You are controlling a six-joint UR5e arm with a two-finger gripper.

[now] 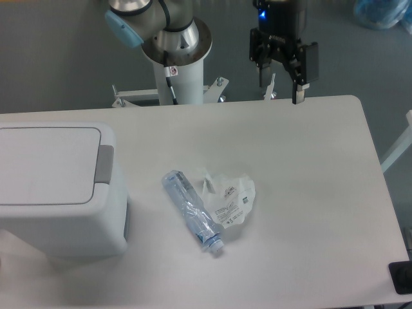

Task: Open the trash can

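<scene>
Table: white top with rounded corners, filling most of the view; grey floor beyond its far edge. Taken as the landmark for all entries below.

Trash can: large boxy white plastic bin with rounded corners, standing on the table's left end, its left part cut off by the picture edge. Flat white lid lies down flush, closed. Grey rectangular push tab sits at the lid's right edge, facing the table's middle.

Robot arm: white pedestal and silver joint with a light blue cap, mounted just beyond the table's far edge, left of centre.

Gripper: black two-finger unit with a small blue light on its body, hanging over the table's far edge, right of centre. Fingers point downward with a clear, moderately wide gap between them and nothing held. Well apart from the trash can.

Bottle: clear plastic with a bluish tint, crushed, lying on its side near the table's middle, cap end toward the near edge. Apart from the trash can, to its right.

Wrapper: crumpled clear plastic with printed labels, lying on the table touching the bottle's right side.

Black object: small, dark, at the table's near right corner, partly cut off; kind cannot be told.
</scene>
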